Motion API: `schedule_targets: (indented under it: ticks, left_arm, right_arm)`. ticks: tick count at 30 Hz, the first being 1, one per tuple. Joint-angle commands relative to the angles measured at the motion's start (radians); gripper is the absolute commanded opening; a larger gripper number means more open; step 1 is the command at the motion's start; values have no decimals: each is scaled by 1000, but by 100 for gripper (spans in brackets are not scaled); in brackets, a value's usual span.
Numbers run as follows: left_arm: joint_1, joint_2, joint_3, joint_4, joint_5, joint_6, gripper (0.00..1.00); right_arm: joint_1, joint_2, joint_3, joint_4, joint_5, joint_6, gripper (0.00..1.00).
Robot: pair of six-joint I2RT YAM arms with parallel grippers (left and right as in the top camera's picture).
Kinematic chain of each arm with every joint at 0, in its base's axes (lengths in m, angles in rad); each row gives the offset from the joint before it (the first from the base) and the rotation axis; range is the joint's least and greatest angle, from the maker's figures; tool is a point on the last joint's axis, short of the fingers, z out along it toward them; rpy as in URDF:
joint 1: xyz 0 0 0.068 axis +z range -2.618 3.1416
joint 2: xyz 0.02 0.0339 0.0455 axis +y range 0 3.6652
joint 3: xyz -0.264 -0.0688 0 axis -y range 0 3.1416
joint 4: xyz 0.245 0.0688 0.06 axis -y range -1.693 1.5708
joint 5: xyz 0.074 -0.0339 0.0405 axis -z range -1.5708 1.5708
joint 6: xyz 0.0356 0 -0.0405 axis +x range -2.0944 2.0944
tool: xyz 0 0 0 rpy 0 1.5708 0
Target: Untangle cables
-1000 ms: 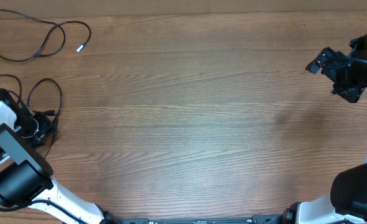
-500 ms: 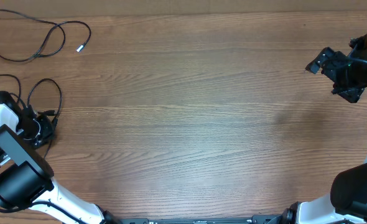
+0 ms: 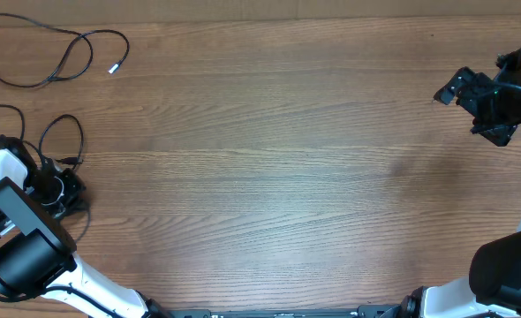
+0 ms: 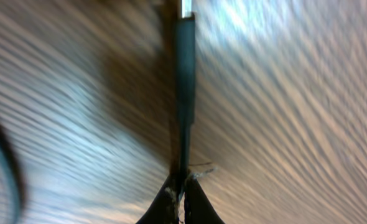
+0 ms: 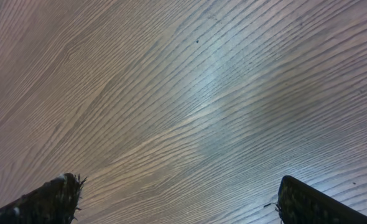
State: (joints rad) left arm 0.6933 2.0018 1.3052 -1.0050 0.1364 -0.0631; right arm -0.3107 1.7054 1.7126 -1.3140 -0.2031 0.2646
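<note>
- While the left pincer clamped one cable between its tips, the other cable lay well beyond it.
- Meanwhile the right pincer hung wide open.
- Likely next: laying the held cable out apart.

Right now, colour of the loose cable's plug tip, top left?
Silvery-white tip on black cable; clearest overhead.

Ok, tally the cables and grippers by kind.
Cables: 2 (loose cable, held cable)
Grippers: 2 (left gripper, right gripper)
Total: 4
</note>
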Motion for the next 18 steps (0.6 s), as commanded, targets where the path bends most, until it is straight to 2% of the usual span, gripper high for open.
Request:
schedule_targets:
  ticks: [1, 2, 4, 9, 10, 14, 18]
  left_arm:
    - [-1, -2, -18, -27, 101, -119, 4]
    - [-1, -2, -18, -32, 103, -155, 4]
    - [0, -2, -18, -34, 105, -152, 4]
    - [0, -5, 16, -48, 119, -56, 4]
    - [1, -6, 28, -56, 119, -64, 4]
    - [18, -24, 95, -102, 138, -221, 4]
    - [23, -72, 159, -116, 115, -211, 4]
  right_arm:
    - [1, 2, 2, 3, 0, -4, 100]
    - [1, 2, 2, 3, 0, -4, 100]
    - [1, 2, 2, 3, 0, -4, 100]
    - [1, 2, 2, 3, 0, -4, 100]
    - [1, 2, 2, 3, 0, -4, 100]
    - [1, 2, 2, 3, 0, -4, 100]
    - [1, 2, 2, 3, 0, -4, 100]
